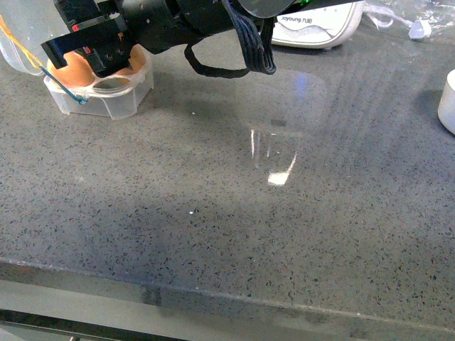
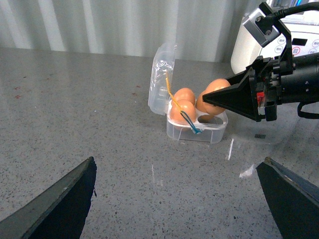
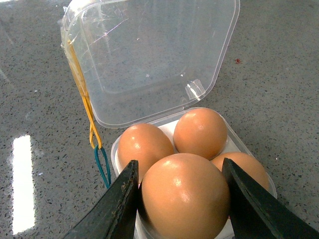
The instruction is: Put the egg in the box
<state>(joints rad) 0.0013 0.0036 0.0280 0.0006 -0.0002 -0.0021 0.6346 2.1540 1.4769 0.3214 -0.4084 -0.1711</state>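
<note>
Our right jaws squeeze the smooth orange-brown egg [image 3: 184,199] just above the empty cell of the small clear plastic box [image 1: 114,105], in the upper left of the front view. Three more brown eggs [image 3: 199,132] sit inside. Our left jaws gape wide, holding nothing.

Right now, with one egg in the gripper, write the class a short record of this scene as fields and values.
egg: clamped in the right gripper, over the box's one empty cell, not yet seated
box: clear four-cell egg case holding three other eggs
lid: open, standing up behind the cells
left gripper: open, empty, apart from the box
background: white Joyoung appliance
surface: grey speckled countertop
</note>
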